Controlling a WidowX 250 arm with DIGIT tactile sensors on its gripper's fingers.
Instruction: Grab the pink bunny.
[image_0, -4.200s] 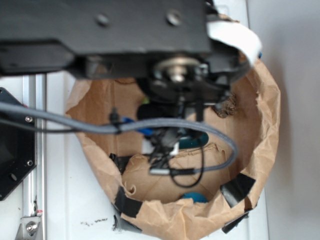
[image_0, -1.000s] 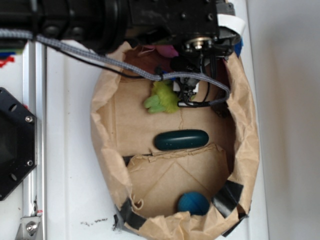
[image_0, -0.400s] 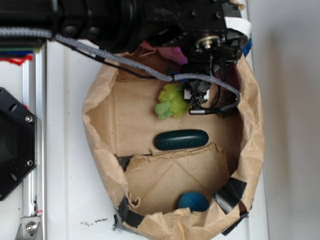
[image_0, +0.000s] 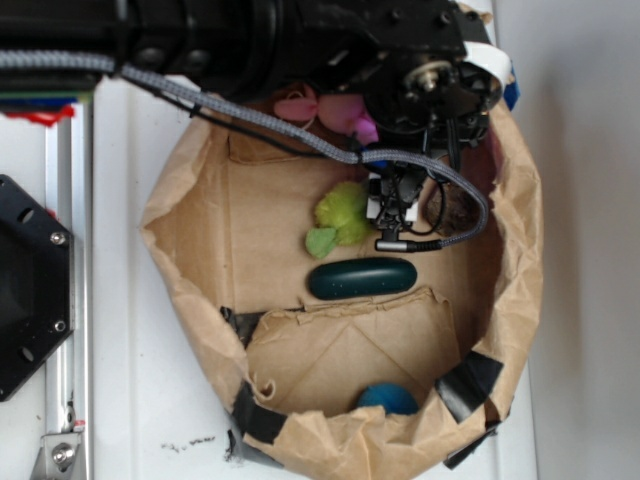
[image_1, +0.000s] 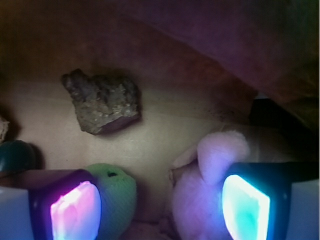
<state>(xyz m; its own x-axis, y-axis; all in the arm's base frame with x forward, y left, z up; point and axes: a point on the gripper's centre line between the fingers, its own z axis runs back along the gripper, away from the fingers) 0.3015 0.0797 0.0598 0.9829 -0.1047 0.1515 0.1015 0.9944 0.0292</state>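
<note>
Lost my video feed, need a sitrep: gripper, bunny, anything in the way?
Gripper open, low inside paper bag. Pink bunny between the fingers, against the right one, not clamped. Green plush by left finger, crowding the grasp.

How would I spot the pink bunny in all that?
Look inside the brown paper bag, at its far end under the black robot arm. The pink bunny peeks out there, just past the green plush. It is the only soft, pale pink thing in the bag.

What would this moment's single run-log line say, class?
phase: closing in | gripper: open, fingers either side of pink bunny | green plush: beside bunny | brown rock: beyond | grasp: not yet made
</note>
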